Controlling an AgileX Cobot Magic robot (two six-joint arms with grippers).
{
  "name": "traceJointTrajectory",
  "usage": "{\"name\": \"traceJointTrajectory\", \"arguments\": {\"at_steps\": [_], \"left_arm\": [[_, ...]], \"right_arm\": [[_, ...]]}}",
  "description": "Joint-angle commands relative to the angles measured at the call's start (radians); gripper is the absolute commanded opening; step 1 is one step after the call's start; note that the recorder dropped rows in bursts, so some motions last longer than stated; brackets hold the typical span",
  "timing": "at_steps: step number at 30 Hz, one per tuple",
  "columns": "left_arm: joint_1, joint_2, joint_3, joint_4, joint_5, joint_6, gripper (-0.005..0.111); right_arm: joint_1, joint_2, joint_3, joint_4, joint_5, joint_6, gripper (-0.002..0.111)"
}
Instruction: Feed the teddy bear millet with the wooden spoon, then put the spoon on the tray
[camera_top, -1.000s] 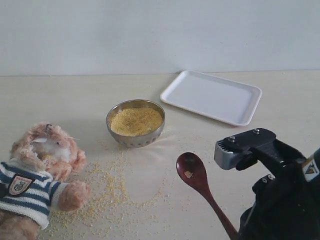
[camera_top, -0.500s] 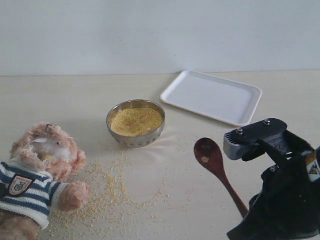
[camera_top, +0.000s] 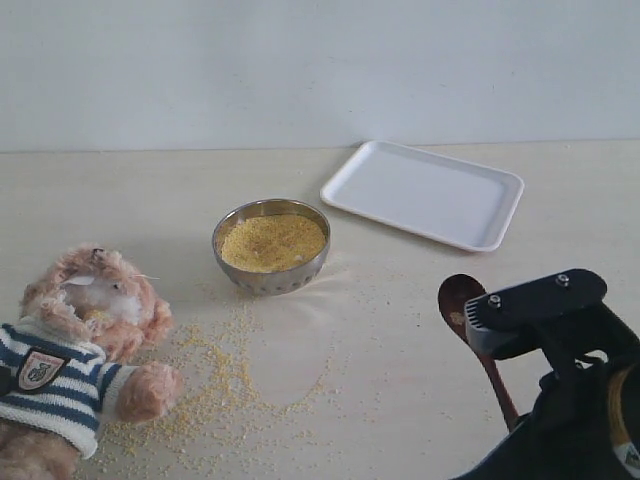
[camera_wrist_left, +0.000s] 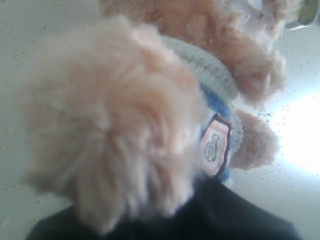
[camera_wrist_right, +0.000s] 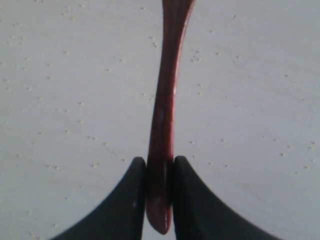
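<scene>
The wooden spoon (camera_top: 462, 300) hangs above the table at the right, its bowl holding a few grains and pointing toward the tray (camera_top: 425, 192). My right gripper (camera_top: 520, 425) is shut on the end of its handle; the right wrist view shows both black fingers of the gripper (camera_wrist_right: 160, 167) pressing the spoon handle (camera_wrist_right: 167, 90). The teddy bear (camera_top: 90, 320) lies at the left with millet on its muzzle. Its fuzzy limb (camera_wrist_left: 125, 125) fills the left wrist view, sprouting from the dark left gripper (camera_wrist_left: 150, 220), which looks shut on it. Millet (camera_top: 272, 242) heaps in the steel bowl (camera_top: 270, 282).
Loose millet grains (camera_top: 215, 380) are scattered over the table between the bear and the bowl and thinly toward the right. The right arm's black body (camera_top: 570, 400) fills the lower right corner. A pale wall stands behind the table.
My right gripper has carried the spoon to the right, away from the bear, and the arm has sunk lower in the exterior view. Bear, bowl and tray have not moved.
</scene>
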Motion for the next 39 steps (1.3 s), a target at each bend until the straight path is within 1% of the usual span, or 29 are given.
{"name": "traceJointTrajectory", "arguments": {"at_steps": [1, 5, 9, 11, 15, 18, 20, 22, 27, 36, 39], "left_arm": [[0.003, -0.003, 0.004, -0.014, 0.011, 0.005, 0.005], [0.003, -0.003, 0.004, -0.014, 0.011, 0.005, 0.005], [0.003, -0.003, 0.004, -0.014, 0.011, 0.005, 0.005], [0.003, -0.003, 0.004, -0.014, 0.011, 0.005, 0.005], [0.003, -0.003, 0.004, -0.014, 0.011, 0.005, 0.005], [0.003, -0.003, 0.004, -0.014, 0.011, 0.005, 0.005], [0.003, -0.003, 0.004, -0.014, 0.011, 0.005, 0.005], [0.003, -0.003, 0.004, -0.014, 0.011, 0.005, 0.005], [0.003, -0.003, 0.004, -0.014, 0.011, 0.005, 0.005], [0.003, -0.003, 0.004, -0.014, 0.011, 0.005, 0.005], [0.003, -0.003, 0.004, -0.014, 0.011, 0.005, 0.005]], "right_arm": [[0.092, -0.008, 0.019, -0.169, -0.039, 0.285, 0.003], [0.161, -0.022, 0.019, -0.259, -0.056, 0.419, 0.003], [0.165, -0.022, 0.019, -0.266, -0.049, 0.445, 0.003], [0.164, -0.022, 0.019, -0.241, -0.051, 0.42, 0.003], [0.163, -0.022, 0.019, -0.161, -0.033, 0.263, 0.003], [0.163, -0.022, 0.019, -0.155, -0.035, 0.264, 0.003], [0.163, -0.022, 0.019, -0.191, -0.024, 0.322, 0.003], [0.166, -0.022, 0.019, -0.266, -0.006, 0.435, 0.003], [0.166, -0.022, 0.019, -0.331, -0.074, 0.546, 0.003], [0.164, -0.022, 0.019, -0.288, -0.038, 0.505, 0.003], [0.164, -0.022, 0.019, -0.23, -0.046, 0.397, 0.003]]}}
